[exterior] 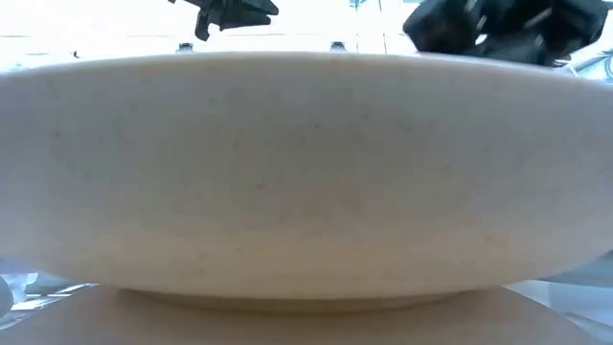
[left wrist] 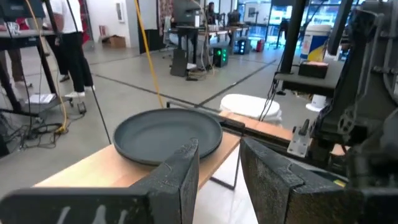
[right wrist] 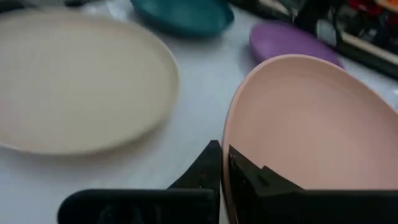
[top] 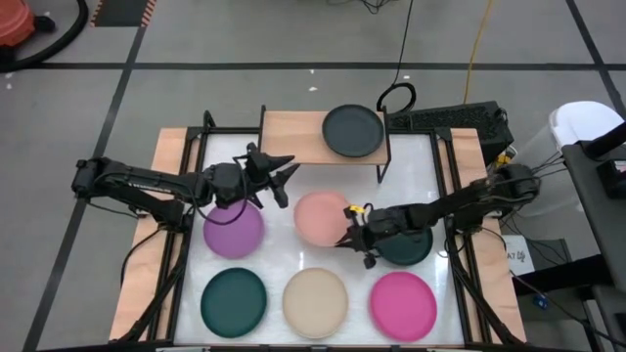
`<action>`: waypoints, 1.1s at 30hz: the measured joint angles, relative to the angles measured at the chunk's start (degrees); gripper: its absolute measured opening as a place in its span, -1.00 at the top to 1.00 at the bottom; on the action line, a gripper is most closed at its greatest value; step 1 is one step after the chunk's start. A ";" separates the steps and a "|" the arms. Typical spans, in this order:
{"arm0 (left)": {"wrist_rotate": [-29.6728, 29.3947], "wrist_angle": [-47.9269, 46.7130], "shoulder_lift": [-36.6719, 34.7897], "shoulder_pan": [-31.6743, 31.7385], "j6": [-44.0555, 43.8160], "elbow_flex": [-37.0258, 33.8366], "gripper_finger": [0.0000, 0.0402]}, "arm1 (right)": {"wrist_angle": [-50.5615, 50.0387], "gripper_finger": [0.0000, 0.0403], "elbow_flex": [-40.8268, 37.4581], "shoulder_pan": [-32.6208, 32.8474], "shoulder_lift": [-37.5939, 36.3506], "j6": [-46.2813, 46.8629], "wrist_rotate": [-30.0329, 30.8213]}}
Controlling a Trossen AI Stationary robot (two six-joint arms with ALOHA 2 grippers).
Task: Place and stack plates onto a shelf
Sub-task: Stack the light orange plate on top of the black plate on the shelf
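The light-wood shelf point(top: 293, 139) stands at the table's far edge, with a dark grey plate point(top: 354, 131) resting flat on its right half, also seen as the dark grey plate point(left wrist: 166, 134). On the table lie a purple plate point(top: 233, 229), a salmon pink plate point(top: 319, 215), two dark teal plates point(top: 233, 299) point(top: 411, 248), a beige plate point(top: 315, 301) and a magenta plate point(top: 403, 303). My left gripper point(top: 281, 176) point(left wrist: 219, 171) hovers open and empty before the shelf's left half. My right gripper point(top: 354, 231) point(right wrist: 225, 163) is shut on the salmon pink plate. My right gripper pinches the salmon pink plate by its rim point(right wrist: 227, 144) on the side toward the table's right edge, one finger over the inner face and one outside the rim. It comes in low from the right. The held rim looks tipped up; whether the far rim rests on the table, I cannot tell.
The right arm passes over the dark teal plate on the right. The beige plate point(exterior: 306, 172) fills the low view. The shelf's left half is bare wood. Black rails point(top: 191, 186) run along both sides of the table. A person point(left wrist: 68, 43) stands in the room beyond.
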 joint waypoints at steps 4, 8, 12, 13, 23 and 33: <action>-0.01 1.96 -1.03 0.00 1.39 0.00 0.38 | -3.46 0.99 0.00 1.50 -8.51 -0.95 0.07; -0.04 2.25 -1.99 0.00 1.88 0.02 0.38 | -6.50 1.00 0.00 1.17 -16.94 -5.36 5.21; -0.02 1.85 -2.37 0.00 1.83 -0.02 0.38 | -7.50 1.00 -0.02 -2.79 -24.05 -9.35 6.32; -0.03 1.83 -2.47 0.00 1.82 -0.02 0.38 | -7.78 1.00 -0.02 -4.32 -25.66 -9.70 6.33; -0.02 1.48 -2.38 0.00 1.62 0.00 0.38 | -8.90 1.00 1.12 -18.45 -28.89 -12.78 14.37; -0.02 1.43 -2.36 0.07 1.79 0.00 0.38 | -21.26 1.00 12.63 -32.25 -17.22 -9.08 2.77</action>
